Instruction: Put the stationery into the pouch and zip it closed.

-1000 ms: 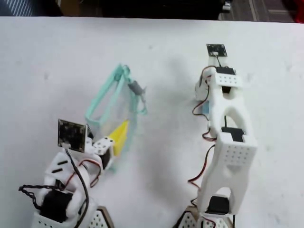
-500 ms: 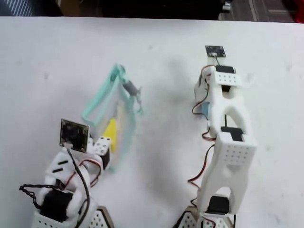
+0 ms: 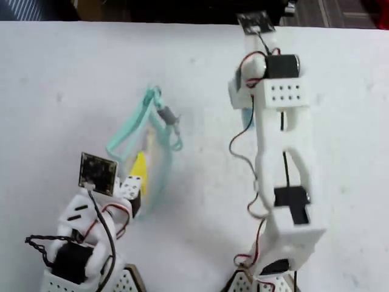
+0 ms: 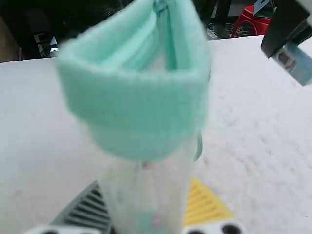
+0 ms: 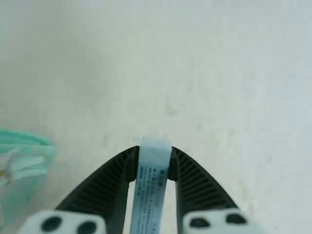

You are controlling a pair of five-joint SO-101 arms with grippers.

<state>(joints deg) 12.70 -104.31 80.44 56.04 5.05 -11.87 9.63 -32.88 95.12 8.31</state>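
A clear pouch with mint-green trim (image 3: 149,131) stands tilted on the white table, mouth open, its grey zipper pull (image 3: 168,115) at the far end. My left gripper (image 3: 140,176) is shut on the pouch's near end; in the left wrist view the mint trim (image 4: 141,97) looms close above the gripper (image 4: 146,217), with a yellow fingertip (image 4: 204,207) beside the clear wall. My right gripper (image 5: 153,156) is shut on a flat light-blue stationery piece (image 5: 152,185). It hangs right of the pouch (image 5: 22,161), apart from it, and its gripper (image 3: 246,115) is stretched toward the far edge.
The white table (image 3: 73,67) lies bare around the pouch. Its dark far edge (image 3: 182,15) runs just beyond the right arm's wrist camera (image 3: 255,23). The right arm's white links (image 3: 285,158) span the right side from front to back.
The right arm has stretched toward the far edge and slightly left, carrying the light-blue piece. The pouch in my left gripper has shifted a little and tilted.
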